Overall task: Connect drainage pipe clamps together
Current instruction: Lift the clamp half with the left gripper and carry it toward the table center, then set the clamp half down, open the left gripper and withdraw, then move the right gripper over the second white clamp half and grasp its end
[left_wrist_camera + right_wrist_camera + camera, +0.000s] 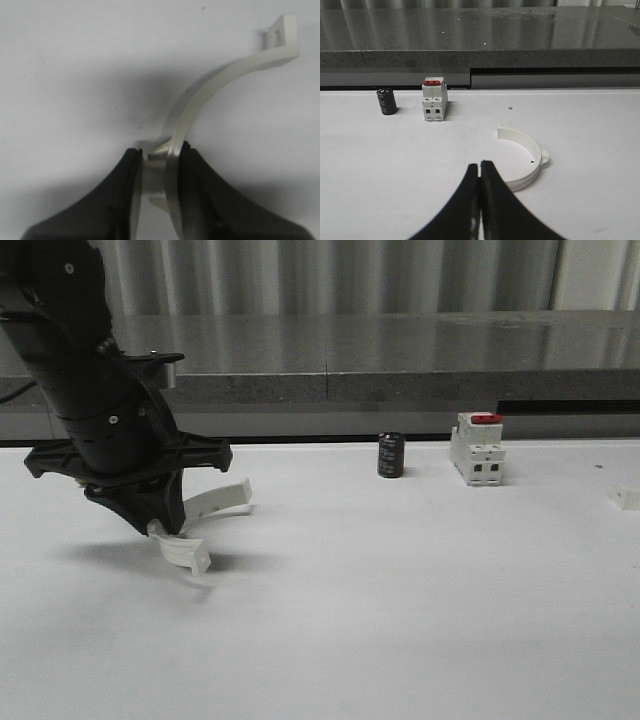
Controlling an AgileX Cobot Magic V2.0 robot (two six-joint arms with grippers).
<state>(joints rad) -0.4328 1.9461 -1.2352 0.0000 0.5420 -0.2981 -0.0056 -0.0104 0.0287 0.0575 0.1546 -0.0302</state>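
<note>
My left gripper (165, 525) is shut on the middle of one white drainage pipe clamp (218, 502) and holds it just above the table at the left. In the left wrist view its black fingers (195, 175) squeeze the band and its small lug. The band (210, 90) curves away to a flat end tab (282, 32). The second clamp (526, 159) lies flat on the table, just beyond and to one side of my right gripper (480, 166). That gripper is shut with nothing between its fingers.
A white breaker with a red switch (477, 448) and a small black cylinder (390, 455) stand at the back of the white table (380, 620). A small white piece (627, 497) sits at the right edge. A grey ledge (400, 370) runs behind the table.
</note>
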